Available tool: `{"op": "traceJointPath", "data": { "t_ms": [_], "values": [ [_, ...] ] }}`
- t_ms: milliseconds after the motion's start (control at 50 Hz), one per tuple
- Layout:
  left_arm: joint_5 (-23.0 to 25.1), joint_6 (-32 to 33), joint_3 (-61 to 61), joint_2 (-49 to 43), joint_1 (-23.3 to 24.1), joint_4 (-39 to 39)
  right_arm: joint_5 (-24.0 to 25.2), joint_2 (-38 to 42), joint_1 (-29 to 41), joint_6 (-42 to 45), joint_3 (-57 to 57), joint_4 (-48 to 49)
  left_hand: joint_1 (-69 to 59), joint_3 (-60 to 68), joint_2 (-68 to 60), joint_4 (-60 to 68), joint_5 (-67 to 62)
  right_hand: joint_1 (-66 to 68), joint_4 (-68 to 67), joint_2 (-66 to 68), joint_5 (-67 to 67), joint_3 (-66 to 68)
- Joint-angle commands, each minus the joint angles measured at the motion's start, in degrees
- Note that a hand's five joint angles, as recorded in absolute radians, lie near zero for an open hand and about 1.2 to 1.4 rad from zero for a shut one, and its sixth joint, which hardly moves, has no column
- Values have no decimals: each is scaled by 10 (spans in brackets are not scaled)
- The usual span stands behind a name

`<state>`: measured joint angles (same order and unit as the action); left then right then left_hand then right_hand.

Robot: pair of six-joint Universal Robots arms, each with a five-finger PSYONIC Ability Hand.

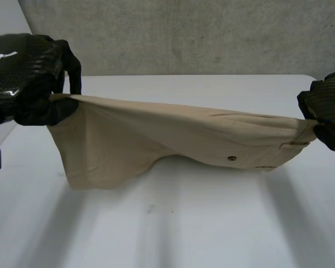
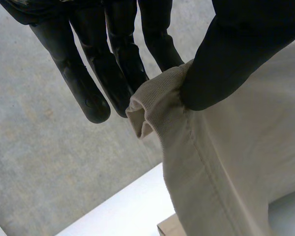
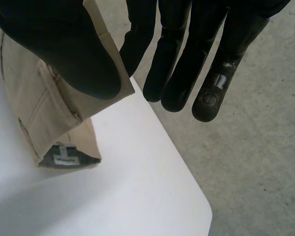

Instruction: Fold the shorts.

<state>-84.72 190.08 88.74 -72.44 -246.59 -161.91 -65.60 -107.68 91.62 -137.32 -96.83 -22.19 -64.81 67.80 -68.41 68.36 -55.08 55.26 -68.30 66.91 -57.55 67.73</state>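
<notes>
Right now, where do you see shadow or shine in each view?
Head view: the shorts throw a faint grey shadow on the table along their lower edge. Left wrist view: the left hand's fingers have a dull sheen. Right wrist view: one of the right hand's fingers has a small bright spot, and the table under the shorts is shaded.

Left hand [image 1: 28, 78]: black, back shell in carbon-fibre weave with two small white marks. Right hand [image 1: 326, 106]: same weave, one white fleck on the shell. Both have long glossy black fingers [image 2: 91, 93] with rounded tips. The thumb [image 2: 226, 54] beside them is matte and fatter. Right hand, finger farthest from the thumb: round inset [image 3: 208, 98] at the tip, tiny orange dot.
</notes>
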Motion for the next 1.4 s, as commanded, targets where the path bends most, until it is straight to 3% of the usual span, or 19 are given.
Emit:
{"op": "traceJointPath", "data": {
  "t_ms": [20,260,560,660,760,900,1120,1200,1220,1240,1300,1400],
  "values": [
    [0,-2,-8,37,6,18,0,-10,0,-1,36,-32,-152,122,-116,116,-149,247,-117,131,-125,123],
    [5,-1,3,27,1,14,6,-2,0,-1,37,-38,-152,122,-116,116,-149,247,-117,131,-125,123],
    [17,24,-51,-273,-4,-60,-9,257,15,-3,67,11,-152,122,-116,116,-149,247,-117,131,-125,123],
    [10,66,-137,-399,-4,-89,-54,337,51,-18,109,65,-152,122,-116,116,-149,247,-117,131,-125,123],
    [-29,109,-275,-562,-4,-102,-136,442,95,-22,182,116,-152,122,-116,116,-149,247,-117,131,-125,123],
    [-60,190,-428,-706,5,-147,-168,555,122,-23,256,193,-152,122,-116,116,-149,247,-117,131,-125,123],
    [-55,205,-419,-748,18,-260,-225,628,150,-8,282,351,-152,122,-116,116,-149,247,-117,131,-125,123],
    [-56,206,-402,-747,23,-304,-240,628,164,-1,283,357,-77,47,-41,41,-74,247,-117,131,-125,123],
    [-57,206,-400,-746,23,-314,-242,623,167,-7,283,357,-8,-22,28,-27,-6,247,-117,131,-125,123],
    [-57,206,-398,-745,23,-318,-243,618,167,-13,283,356,24,-54,60,-60,27,228,-98,112,-105,103],
    [-57,206,-391,-742,23,-320,-237,594,168,-53,284,349,33,-63,69,-68,36,-185,315,-301,308,-309],
    [-57,206,-366,-725,23,-319,-165,590,160,-185,334,240,18,-48,54,-53,20,-186,316,-302,309,-311]
  ]
}}
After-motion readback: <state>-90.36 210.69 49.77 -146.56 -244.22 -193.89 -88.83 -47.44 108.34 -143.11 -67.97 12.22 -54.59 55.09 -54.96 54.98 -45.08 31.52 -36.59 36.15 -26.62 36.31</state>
